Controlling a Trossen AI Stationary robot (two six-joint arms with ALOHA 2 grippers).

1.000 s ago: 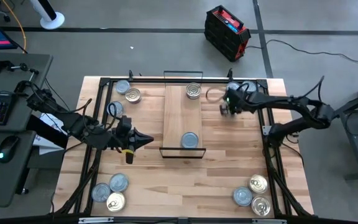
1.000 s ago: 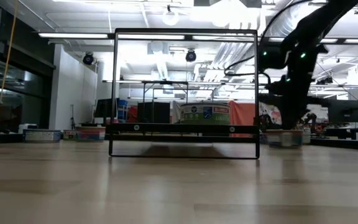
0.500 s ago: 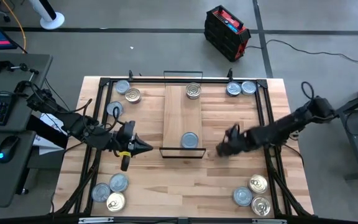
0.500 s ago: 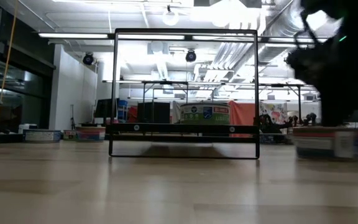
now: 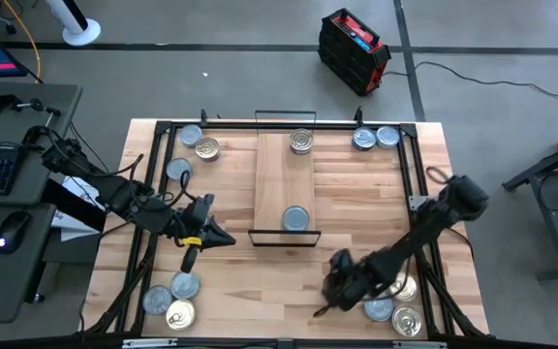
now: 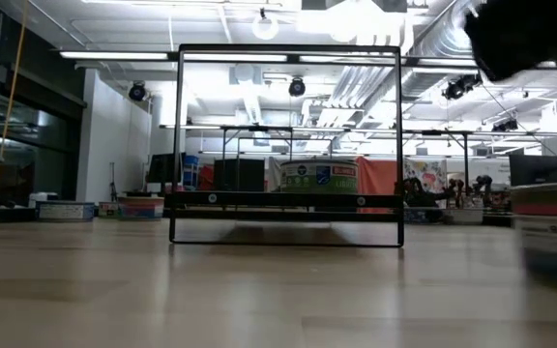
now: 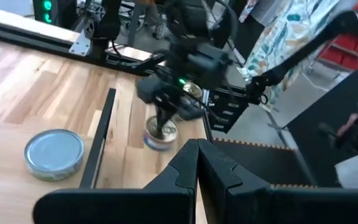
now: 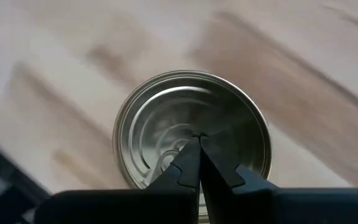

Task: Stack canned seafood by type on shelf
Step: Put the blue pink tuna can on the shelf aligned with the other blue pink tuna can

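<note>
The shelf (image 5: 286,179) lies mid-table and carries a gold-lidded tin (image 5: 301,142) at its far end and a blue-grey tin (image 5: 295,218) at its near end. My right gripper (image 5: 335,289) is over the table's near right part, beside three tins (image 5: 378,308). It is shut at the lid of a silver tin (image 8: 191,134), which also shows as a blurred tin (image 6: 552,232) in the low view. My left gripper (image 5: 223,237) is shut and hovers left of the shelf, touching nothing. My right gripper comes from above, pointing down, with its shut fingertips (image 8: 191,155) at the middle of the tin's lid (image 8: 166,134), where the ring-pull lies. The fingertips hide what they pinch. The right wrist view shows the tin (image 7: 160,134) directly below the fingers; lifted or on the table, I cannot tell.
More tins lie in groups at the far left (image 5: 207,148), near left (image 5: 184,284) and far right (image 5: 362,139). Black frame rails (image 5: 153,184) run along the table's sides. Bare wood lies between the shelf and the near edge.
My right arm has swept from the far right corner, past the shelf's right side, toward the near edge, and a tin has moved with it, growing larger in the low view. My left gripper has drifted slightly toward the near edge.
</note>
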